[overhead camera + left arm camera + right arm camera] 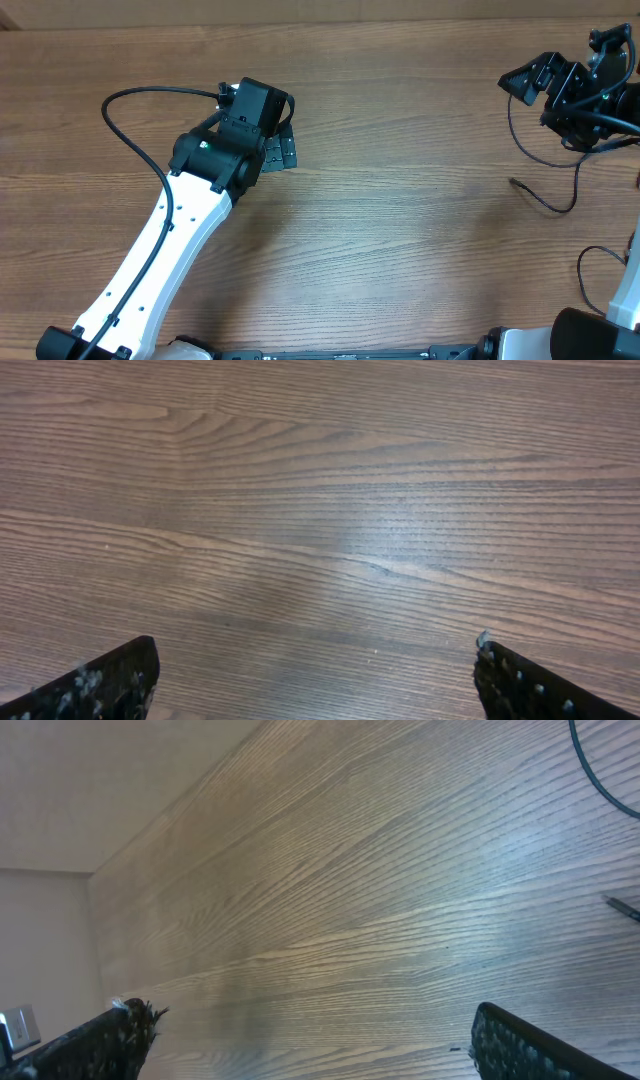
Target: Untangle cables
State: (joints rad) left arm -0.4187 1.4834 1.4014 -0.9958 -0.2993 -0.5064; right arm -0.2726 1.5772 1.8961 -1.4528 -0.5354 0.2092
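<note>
A thin black cable (540, 202) lies on the wooden table at the right, curving down from below my right gripper (522, 82) to a free plug end (513, 181). In the right wrist view a loop of it (590, 770) shows at the top right, and the plug tip (622, 906) at the right edge. My right gripper (310, 1040) is open and empty, held above the table, apart from the cable. My left gripper (283, 150) is open and empty over bare wood (315, 670), far left of the cable.
A thicker black cable (130, 120) loops from the left gripper back over the left arm. Another thin dark cord (585, 275) curves by the right arm's base. The table's far edge meets a pale wall (100, 780).
</note>
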